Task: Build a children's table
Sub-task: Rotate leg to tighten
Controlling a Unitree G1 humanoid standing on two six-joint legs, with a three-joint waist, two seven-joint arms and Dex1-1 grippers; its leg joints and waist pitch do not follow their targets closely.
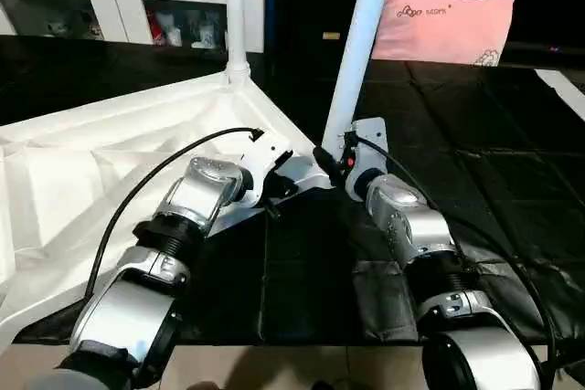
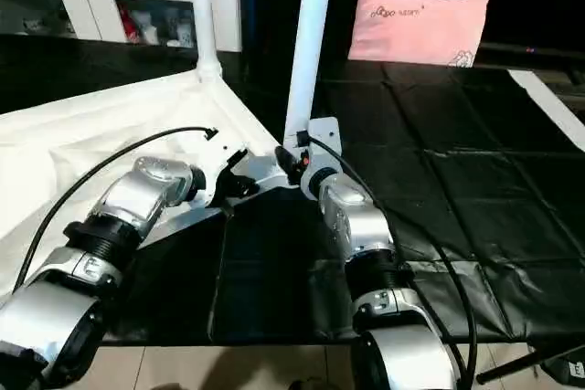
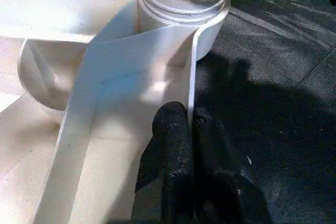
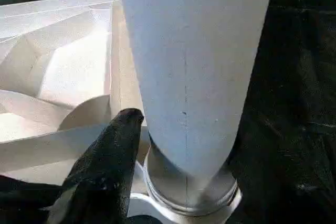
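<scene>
Currently the left gripper (image 3: 191, 129) pinches the tabletop (image 1: 73, 171) rim, steadying it, while the right gripper (image 4: 157, 145), part-open, brackets the leg (image 1: 358, 52) in its socket (image 4: 189, 203).

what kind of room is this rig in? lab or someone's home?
Probably a home-style room, or a lab mock-up of one: a pink pillow on a dark quilted mat, and a white glass-door cabinet with small items behind. The upturned tabletop lies on the mat.

Both legs (image 1: 358, 47) cut off by top edge — tabletop (image 1: 64, 189) left part out of frame.
</scene>
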